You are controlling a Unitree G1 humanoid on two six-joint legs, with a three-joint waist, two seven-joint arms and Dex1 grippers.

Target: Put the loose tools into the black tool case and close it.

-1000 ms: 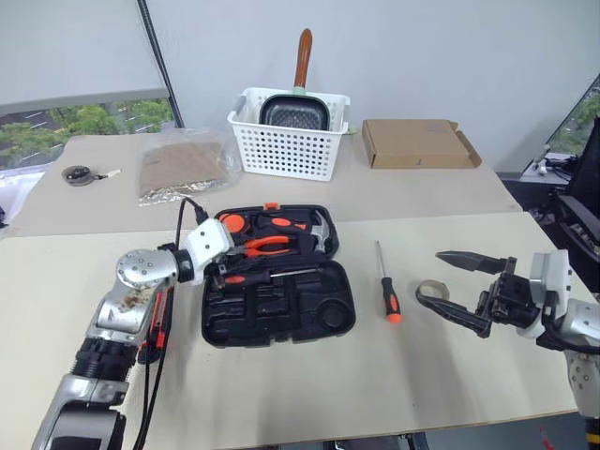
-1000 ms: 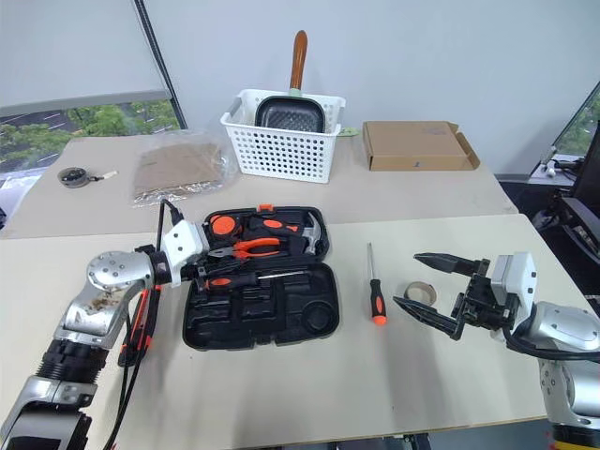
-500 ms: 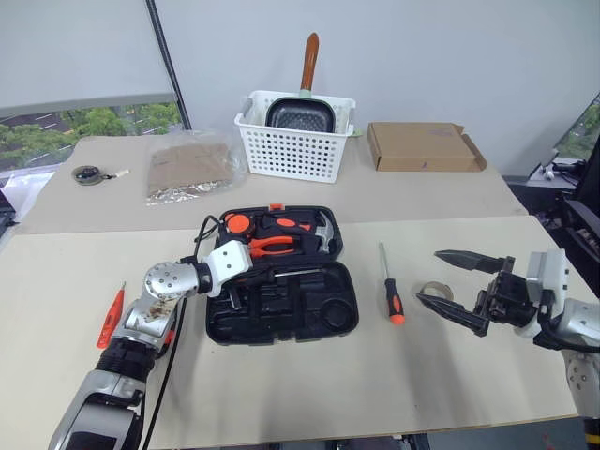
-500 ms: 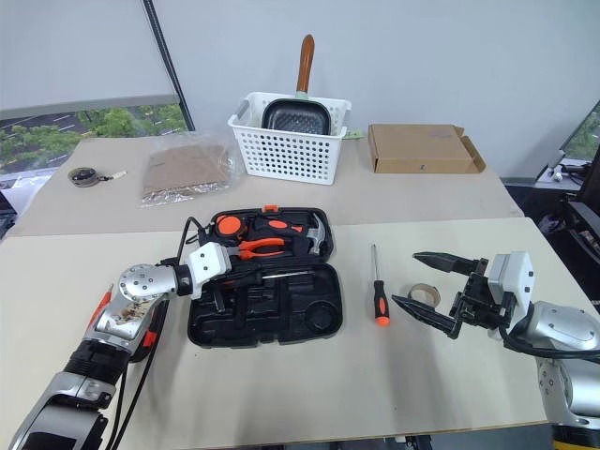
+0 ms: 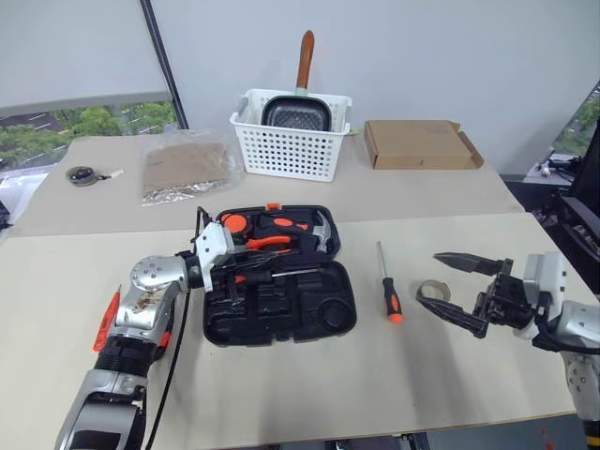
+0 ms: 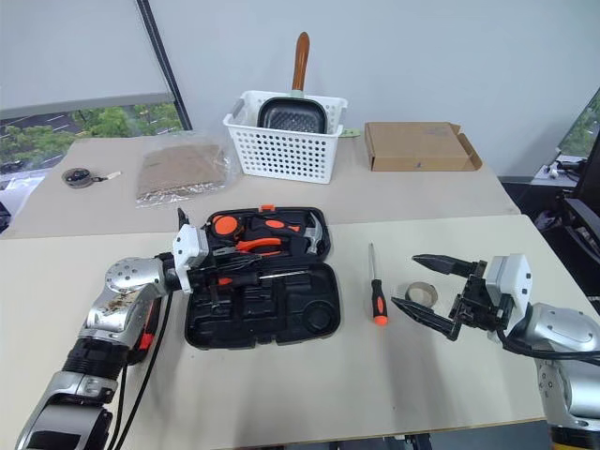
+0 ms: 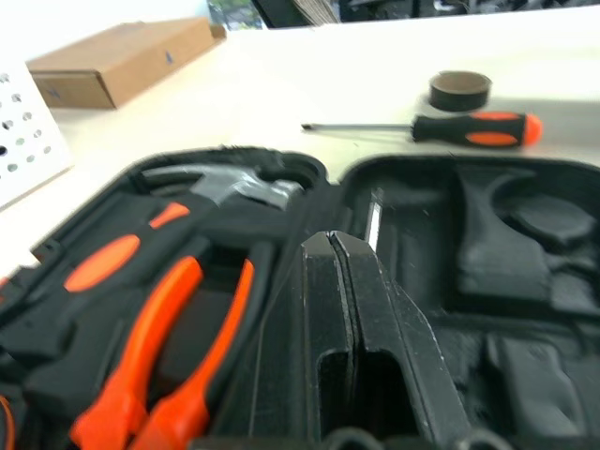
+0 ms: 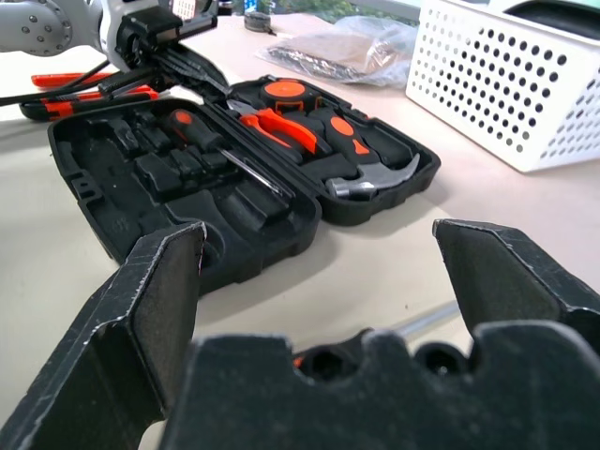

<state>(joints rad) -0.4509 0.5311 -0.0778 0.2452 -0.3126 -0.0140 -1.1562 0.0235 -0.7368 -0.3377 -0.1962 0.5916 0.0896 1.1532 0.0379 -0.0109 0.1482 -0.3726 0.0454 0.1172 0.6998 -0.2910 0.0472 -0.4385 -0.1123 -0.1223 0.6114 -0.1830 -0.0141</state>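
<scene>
left end effector (image 7: 339,246) pressed together over the open black tool case (image 5: 309,314); right end effector (image 5: 448,284) spread near the tape roll (image 5: 432,291).

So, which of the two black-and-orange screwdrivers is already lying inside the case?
The screwdriver lying across the open black plastic tool case, near its hinge. The other screwdriver lies loose on the table, right of the case.

Left hand (image 7: 342,246) fingers pressed together over open black moulded-plastic tool case (image 7: 487,272), orange-handled pliers (image 7: 178,347) and hammer inside, black-and-orange-handled screwdriver (image 7: 431,127) and small grey tape roll (image 7: 459,90) on pale counter (image 7: 309,75) beyond
</scene>
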